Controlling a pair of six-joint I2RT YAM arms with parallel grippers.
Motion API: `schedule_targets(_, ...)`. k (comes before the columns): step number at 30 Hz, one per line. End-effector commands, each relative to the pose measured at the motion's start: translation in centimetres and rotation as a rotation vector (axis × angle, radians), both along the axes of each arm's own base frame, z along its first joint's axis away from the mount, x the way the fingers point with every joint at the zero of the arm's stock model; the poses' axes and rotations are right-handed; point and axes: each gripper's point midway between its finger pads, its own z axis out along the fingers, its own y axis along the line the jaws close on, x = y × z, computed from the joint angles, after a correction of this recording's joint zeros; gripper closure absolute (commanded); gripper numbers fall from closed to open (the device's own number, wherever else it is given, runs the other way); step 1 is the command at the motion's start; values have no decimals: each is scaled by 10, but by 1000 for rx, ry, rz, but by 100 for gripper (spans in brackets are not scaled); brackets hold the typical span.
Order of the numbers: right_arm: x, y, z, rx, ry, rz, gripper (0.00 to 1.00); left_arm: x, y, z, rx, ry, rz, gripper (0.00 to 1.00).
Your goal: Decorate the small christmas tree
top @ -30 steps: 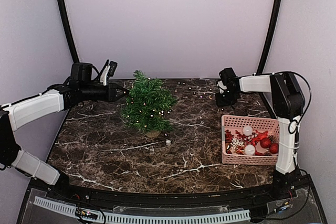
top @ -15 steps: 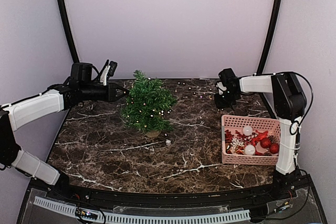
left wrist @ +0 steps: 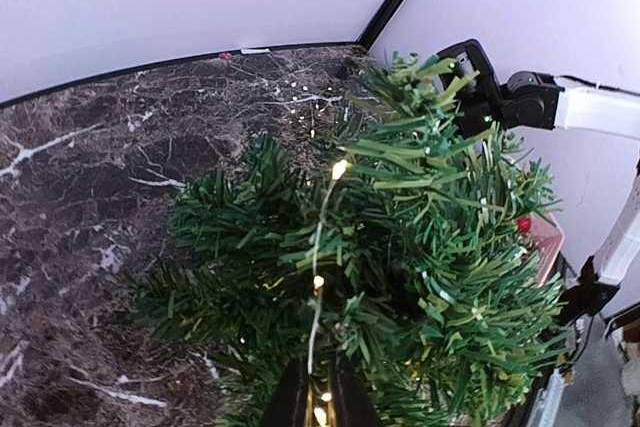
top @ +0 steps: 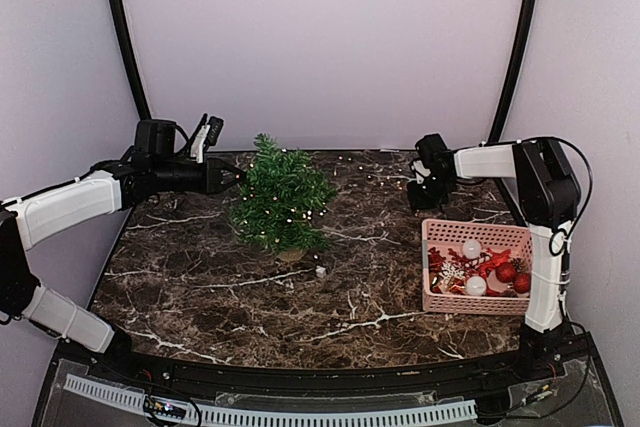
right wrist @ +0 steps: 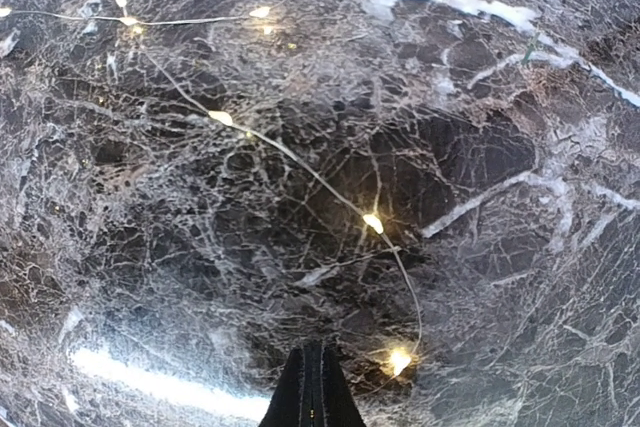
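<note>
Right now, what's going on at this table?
Two arms are putting a light string on the small christmas tree. The left gripper is beside the tree, pinching the string where it runs up through the branches. The right gripper is shut low over the marble table, next to string lying there; whether it grips the wire isn't clear. Baubles sit in the pink basket.

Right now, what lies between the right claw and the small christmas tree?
A thin wire of small lit lights lies on the marble table between the right claw and the small christmas tree, seen in the top and right wrist views.
</note>
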Motion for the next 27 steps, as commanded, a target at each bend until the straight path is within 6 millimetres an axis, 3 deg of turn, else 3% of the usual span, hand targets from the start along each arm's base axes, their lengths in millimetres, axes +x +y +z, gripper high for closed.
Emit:
schedule_targets(1,21,1,32,-14,-98,-28,100,-1,3,21,6,-58,17,80)
schedule_targets(6,63,11,105,35,-238,-63,100,4,18,45,52,-126,99,50)
schedule_targets(7,75,17,131,69,-291,-69,100,7,24,49,67,-139,131,43)
schedule_targets(12,103,53,207,263,-431,-57,100,18,43,83,95,-196,211,21)
schedule_targets(15,104,89,245,421,-493,6,100,26,49,104,72,-224,226,15)
schedule_targets(19,97,132,293,618,-580,82,100,36,28,142,19,-276,114,13)
schedule_targets(22,84,162,320,751,-611,149,100,48,7,143,-14,-283,-2,13)
schedule_targets(23,78,171,328,792,-620,174,100,51,3,153,-26,-313,-19,13)
schedule_targets(24,73,179,335,828,-626,196,100,59,-3,143,-27,-291,-44,13)
schedule_targets(25,67,186,341,861,-631,213,100,64,-6,152,-36,-308,-52,13)
schedule_targets(26,61,193,347,891,-635,232,100,73,-12,142,-36,-281,-73,13)
schedule_targets(27,55,200,348,911,-621,247,100,76,-15,149,-44,-289,-86,13)
